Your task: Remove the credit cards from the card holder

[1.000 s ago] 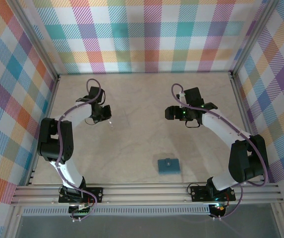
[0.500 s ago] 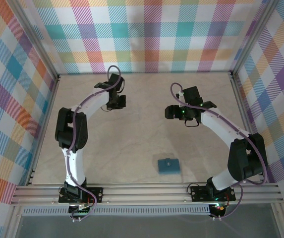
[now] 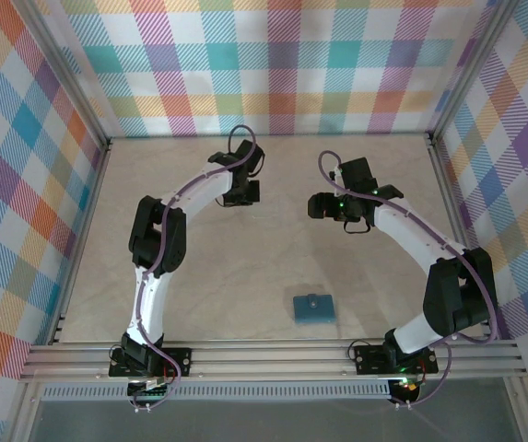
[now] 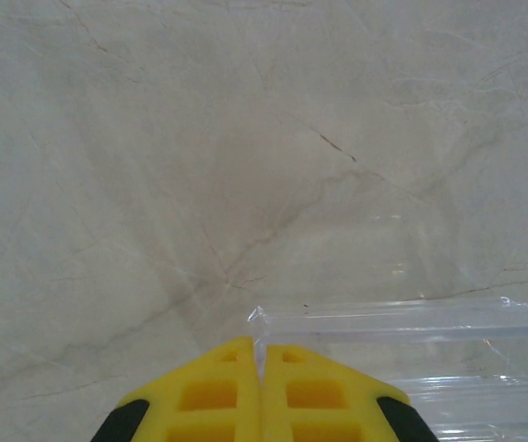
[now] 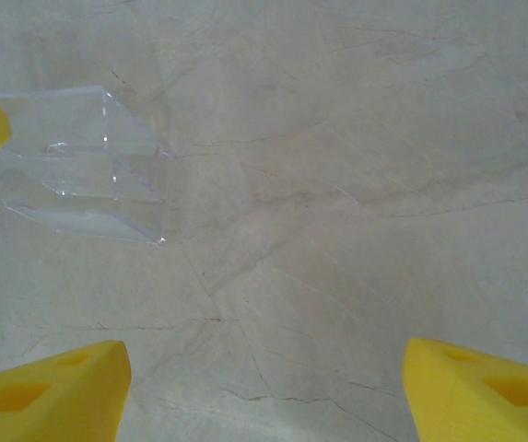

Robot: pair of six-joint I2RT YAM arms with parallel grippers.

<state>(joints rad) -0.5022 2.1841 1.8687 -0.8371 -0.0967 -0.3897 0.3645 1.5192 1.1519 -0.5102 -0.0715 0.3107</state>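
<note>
pinches a clear plastic sheet [image 5: 88, 184] between the closed left jaws, holds the right jaws spread wide above the surface [image 3: 245, 276], finds the folded teal card holder [image 3: 312, 308] flat near the front edge, well apart from both.

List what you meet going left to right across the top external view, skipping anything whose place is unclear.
left arm's base → left gripper, shut on a clear sheet → card holder → right arm's base
</note>
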